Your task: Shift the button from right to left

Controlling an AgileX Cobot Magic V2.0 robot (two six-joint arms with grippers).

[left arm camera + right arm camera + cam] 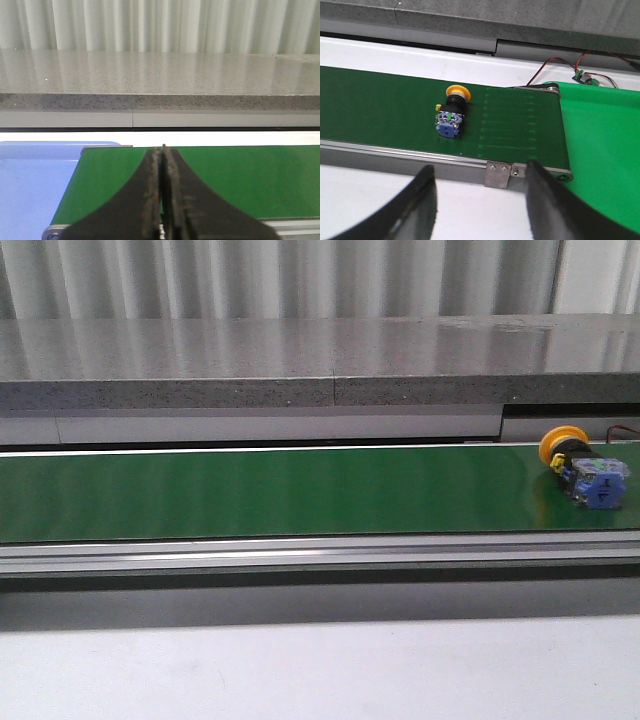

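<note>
You've got the button (pixel 583 472) lying on its side on the green belt (pixel 280 490), far right end in the front view, roughly 3 o'clock from belt centre. Nothing is touching it.

R gripper (pixel 479 197): jaws spread wide, empty. In the R wrist view the button (pixel 452 111) sits well beyond the fingertips (pixel 426 182), out ahead at abt 11 o'clock from the gap between them, apart from both. It's on the belt (pixel 380 110) just short of the roller end; the gripper itself hangs over the white surface (pixel 355 185) on the near side of the belt's metal rail (pixel 410 156), not over the belt.

L gripper (pixel 161 165): jaws pressed together, holding nothing. Its wrist view shows only the belt's other end (pixel 240 175) and a light blue surface (pixel 30 185) beside it, no button in sight, so the button's well away from this one.

Orientation: long axis runs across the belt w/ a slight slant. Yellow-orange cap (pixel 560 444) points to the belt's far edge, abt 11 o'clock in the front view; the blue-and-clear body end (pixel 602 488) points back toward you, abt 5 o'clock. Black collar sits btwn them. Red and black wires (pixel 560 67) run off the belt's right end toward a small circuit board (pixel 585 77).
</note>
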